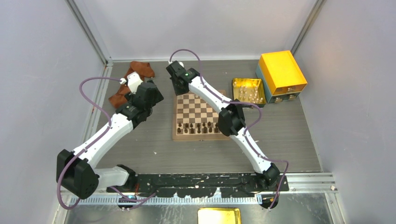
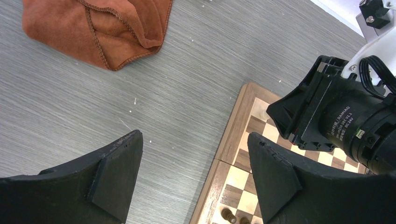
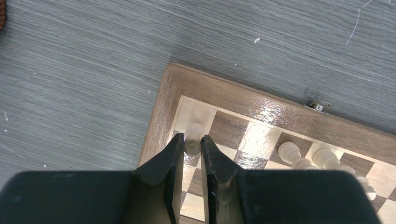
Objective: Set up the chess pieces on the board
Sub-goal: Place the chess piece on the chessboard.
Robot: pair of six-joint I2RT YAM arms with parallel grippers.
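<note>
The board (image 1: 198, 106) lies mid-table, with dark chessmen (image 1: 198, 127) filling its two near rows. My right gripper (image 3: 191, 141) is shut on a pale cream chess piece (image 3: 194, 133), held upright over the corner square by the board's border (image 3: 261, 100). Two more pale chess pieces (image 3: 290, 151) stand further along that back row. In the top view this gripper (image 1: 178, 87) is at the board's far left corner. My left gripper (image 2: 194, 140) is open and empty, hovering over bare table just left of the board's edge (image 2: 233, 135). Some dark chessmen (image 2: 229, 215) show at the bottom of the left wrist view.
A shallow yellow tray (image 1: 247, 83) holding several pale pieces sits right of the board, beside an orange-yellow box (image 1: 281, 72). A rust-brown cloth (image 1: 139, 71) lies at the far left, seen as well in the left wrist view (image 2: 98, 28). The right arm's wrist (image 2: 345, 126) reaches over the board.
</note>
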